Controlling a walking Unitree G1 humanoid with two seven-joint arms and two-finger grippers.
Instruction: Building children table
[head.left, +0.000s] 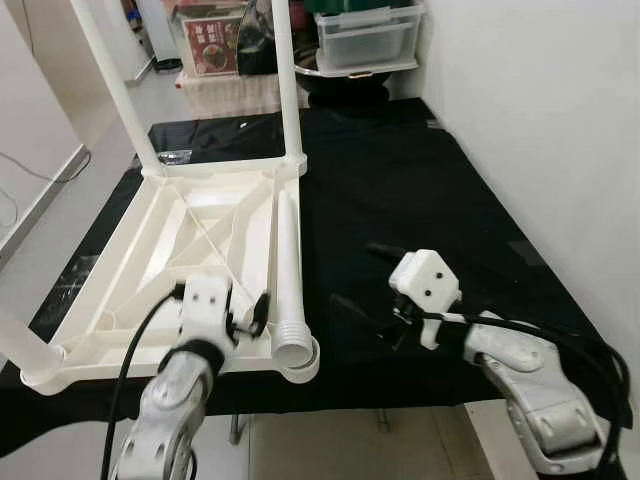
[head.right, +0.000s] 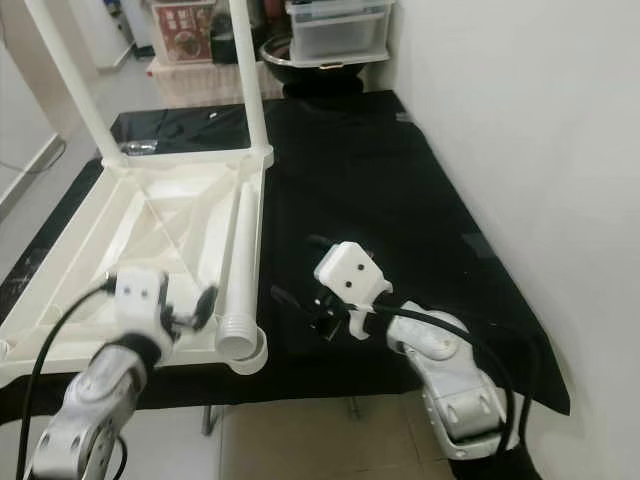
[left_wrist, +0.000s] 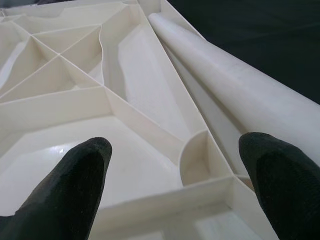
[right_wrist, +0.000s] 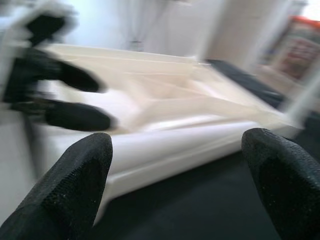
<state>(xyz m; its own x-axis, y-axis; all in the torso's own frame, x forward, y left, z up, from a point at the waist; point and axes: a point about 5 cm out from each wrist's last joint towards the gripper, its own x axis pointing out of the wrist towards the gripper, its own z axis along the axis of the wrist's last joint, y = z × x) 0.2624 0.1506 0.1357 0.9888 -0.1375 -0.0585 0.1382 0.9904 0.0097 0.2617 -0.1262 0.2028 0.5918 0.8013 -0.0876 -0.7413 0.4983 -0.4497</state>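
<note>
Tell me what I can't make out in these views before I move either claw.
- Upright legs: tops cut off by the head views' upper edge.
- Near-left leg: cut by the left edge in the left eye view.
- Tabletop near edge: partly hidden behind the left claw.
- Loose leg and left claw: smeared by blur in the right wrist view.
- Boxes beyond the black cloth: contents too small to read.

1 upturned white tabletop (head.left: 160, 250), 3 legs standing in its corners (head.left: 284, 75) (head.left: 110, 75) (head.left: 20, 345), 1 loose leg (head.left: 290, 285) lying along its edge, 1 black cloth (head.left: 420, 190), 2 grippers (head.left: 245, 320) (head.left: 365, 300).
</note>
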